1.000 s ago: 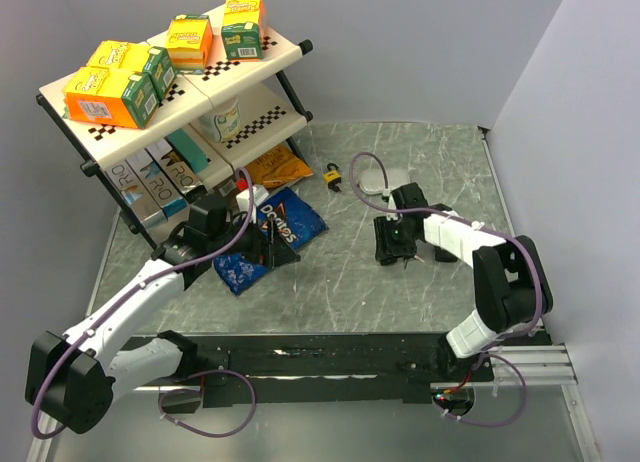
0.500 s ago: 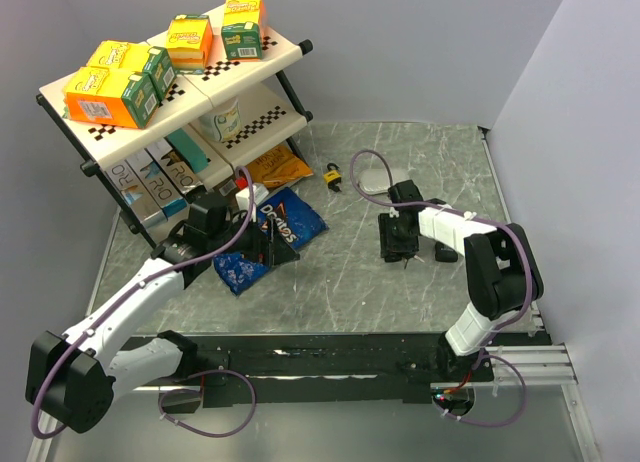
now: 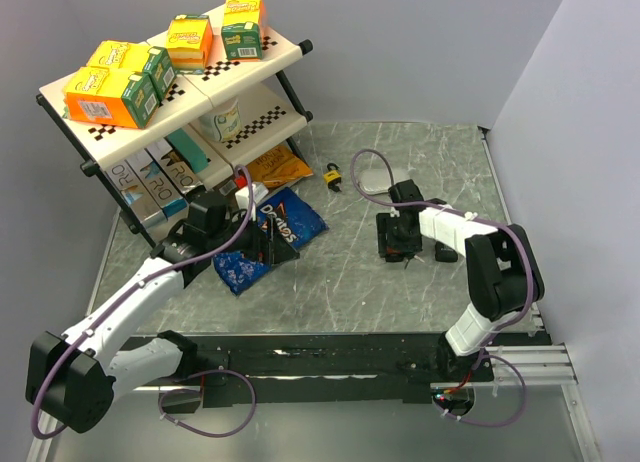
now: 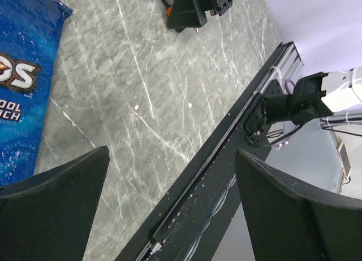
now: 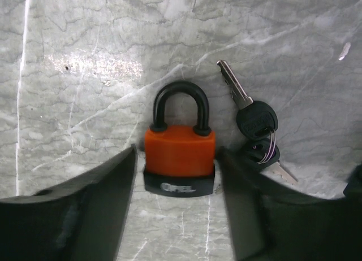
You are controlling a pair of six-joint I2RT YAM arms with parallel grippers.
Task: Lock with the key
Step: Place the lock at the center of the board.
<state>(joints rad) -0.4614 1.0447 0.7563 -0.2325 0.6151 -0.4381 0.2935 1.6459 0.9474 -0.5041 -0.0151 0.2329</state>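
Note:
In the right wrist view an orange padlock (image 5: pixel 179 151) with a black shackle and a black base lies flat on the marble table. The key bunch (image 5: pixel 257 125), black heads and metal blades on a small ring, lies just right of it. My right gripper (image 5: pixel 178 187) is open, with one finger on each side of the padlock's body; the right finger (image 5: pixel 271 204) lies over the lower edge of the key bunch. In the top view the right gripper (image 3: pixel 397 237) is low over the table at centre right. My left gripper (image 3: pixel 275 244) is open and empty over the chip bag's edge.
A small yellow padlock (image 3: pixel 333 176) lies near the back. A blue chip bag (image 3: pixel 270 232) and an orange bag (image 3: pixel 275 167) lie by the shelf rack (image 3: pixel 180 92), which holds boxes. A black rail (image 4: pixel 226 176) runs along the near edge.
My right gripper has shifted slightly to the right and its arm has folded in closer. The left arm has not moved.

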